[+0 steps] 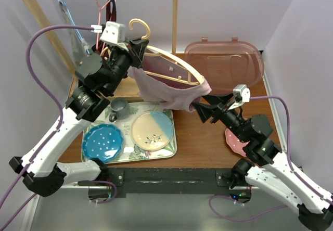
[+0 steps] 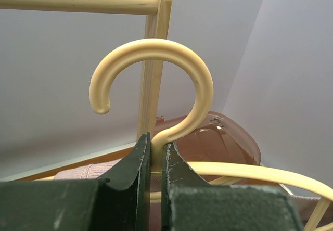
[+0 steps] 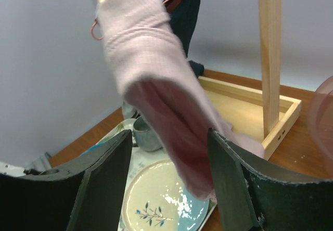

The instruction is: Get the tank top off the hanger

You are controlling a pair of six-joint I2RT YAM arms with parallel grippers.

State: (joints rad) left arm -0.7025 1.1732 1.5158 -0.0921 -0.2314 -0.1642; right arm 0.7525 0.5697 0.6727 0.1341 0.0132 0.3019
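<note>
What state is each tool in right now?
Left tool: closed on the neck of the hanger.
Right tool: open around the hanging tank top, not clamped.

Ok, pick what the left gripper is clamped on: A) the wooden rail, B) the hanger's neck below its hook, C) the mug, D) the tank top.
B: the left wrist view shows the left gripper shut on the hanger just under its hook.

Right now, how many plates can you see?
3. A blue plate and a cream-and-blue plate sit on the tray. A pink plate lies partly under the right arm. More may be hidden.
</note>
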